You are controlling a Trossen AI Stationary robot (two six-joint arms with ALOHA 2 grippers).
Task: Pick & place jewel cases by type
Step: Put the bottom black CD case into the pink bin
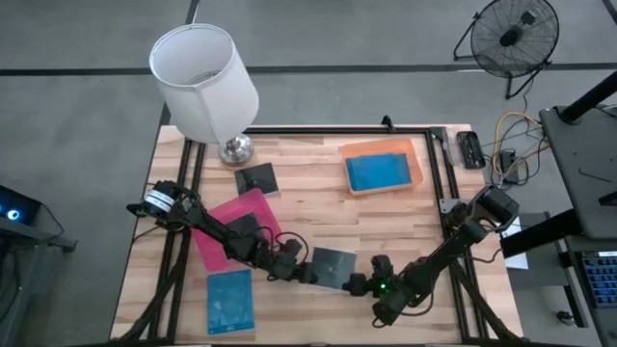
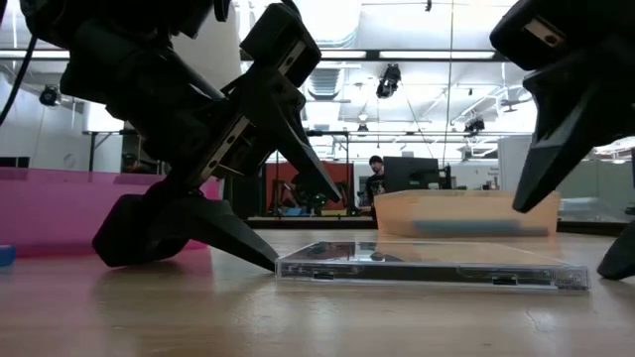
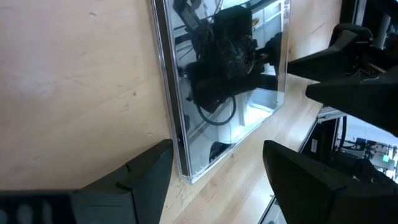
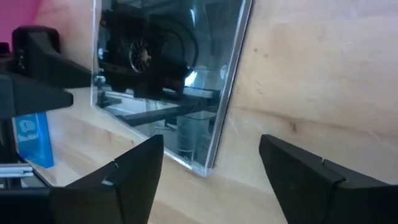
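Wooden table (image 1: 318, 217) under a lamp | dark jewel case (image 1: 334, 265) flat at lower centre, held by neither arm | left gripper (image 1: 310, 274) open at its left edge, right gripper (image 1: 362, 283) open at its right | advise: one gripper squares to an edge, the other backs off | pink tray (image 1: 217, 246) lies left.

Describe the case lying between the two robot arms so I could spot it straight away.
Start at the pink tray on the wooden table's left side, then look toward the near edge, where the two grippers face each other. Flat on the bare wood between them lies a dark jewel case. Unlike the other dark cases, one by the lamp base and one on the pink tray, it has fingers on both sides.
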